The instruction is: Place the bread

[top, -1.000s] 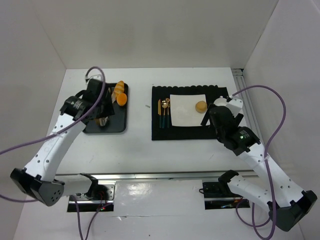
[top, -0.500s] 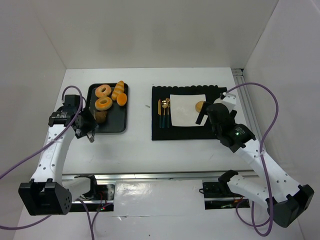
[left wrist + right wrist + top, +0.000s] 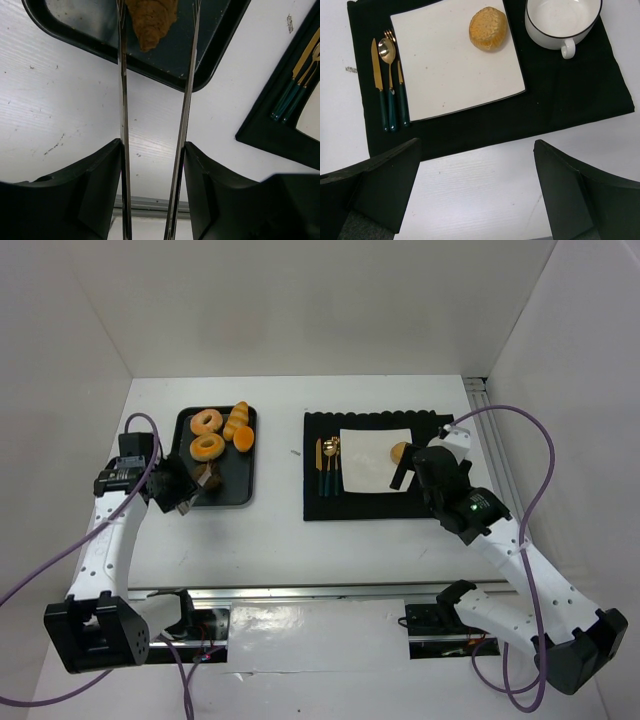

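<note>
Left pincer (image 3: pixel 75 197) pulled back, apart; right pincer (image 3: pixel 477 150) apart; bread (image 3: pixel 488 28) round, seemingly axisless.

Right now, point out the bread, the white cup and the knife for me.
bread (image 3: pixel 488 28), right wrist view, middle of its domed top.
white cup (image 3: pixel 562 15), right wrist view, bare inside of the bowl.
knife (image 3: pixel 376 70), right wrist view, on the gold blade.

No legible text, label, brand, number or sign shows in any view.
</note>
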